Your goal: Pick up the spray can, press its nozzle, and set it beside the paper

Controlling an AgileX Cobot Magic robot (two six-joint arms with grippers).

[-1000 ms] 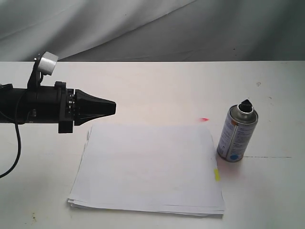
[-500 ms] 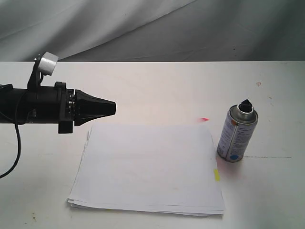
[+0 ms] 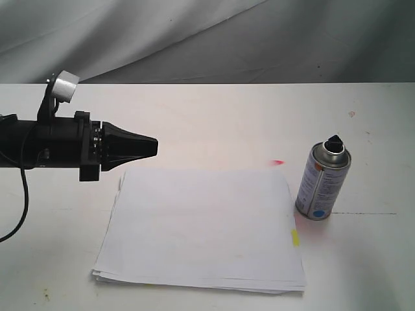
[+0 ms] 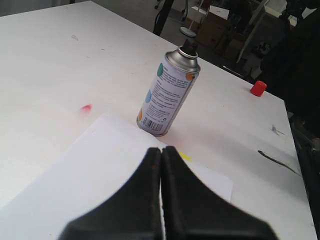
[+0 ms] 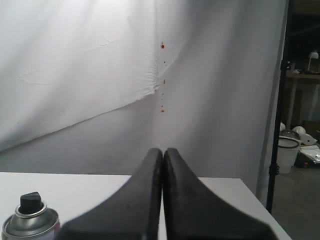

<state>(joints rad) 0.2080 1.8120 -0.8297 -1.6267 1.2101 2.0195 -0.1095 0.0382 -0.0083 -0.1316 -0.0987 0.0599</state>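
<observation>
Can [image 3: 323, 181] upright beside paper [image 3: 201, 227], toward right edge of desk [image 3: 214, 123]; left claw [image 3: 154, 147] closed, empty, near left edge; right claw [image 5: 163, 150] closed too.

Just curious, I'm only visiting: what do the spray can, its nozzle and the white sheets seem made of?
The spray can: likely metal, shiny silver dome. Its nozzle: probably black plastic, matte. The paper: thin matte white sheets, stacked with uneven edges.

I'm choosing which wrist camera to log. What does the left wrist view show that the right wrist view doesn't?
Only left wrist: the paper and a red cap. Only right wrist: the white backdrop. Both: the spray can with its nozzle, plus each arm's own shut hand, left hand and right hand.
</observation>
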